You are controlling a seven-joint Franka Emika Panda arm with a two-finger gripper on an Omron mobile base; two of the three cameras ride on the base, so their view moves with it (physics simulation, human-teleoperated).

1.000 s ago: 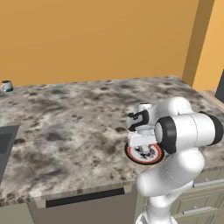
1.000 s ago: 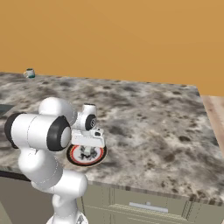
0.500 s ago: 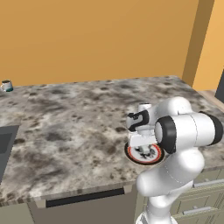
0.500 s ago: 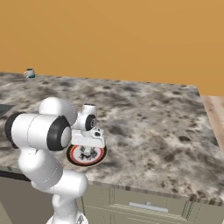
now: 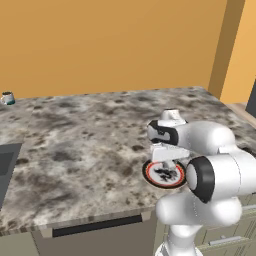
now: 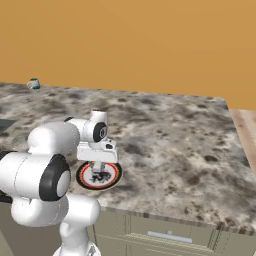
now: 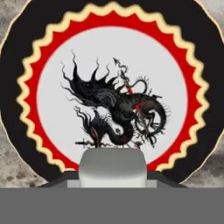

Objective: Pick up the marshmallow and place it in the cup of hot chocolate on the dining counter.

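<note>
While hovering over the plate [image 7: 26, 87], the claw [image 7: 112, 181] clasps the marshmallow [image 7: 112, 166].

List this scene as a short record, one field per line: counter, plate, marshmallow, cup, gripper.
counter: mottled stone slab, orange wall behind
plate: red-and-black rim, dark dragon mark, near the counter's front edge, under the gripper
marshmallow: whitish lump at the bottom of the hand view, between the fingertips, over the plate
cup: small mug at the counter's far left corner, far from the plate
gripper: pointing down over the plate; appears shut on the marshmallow
</note>
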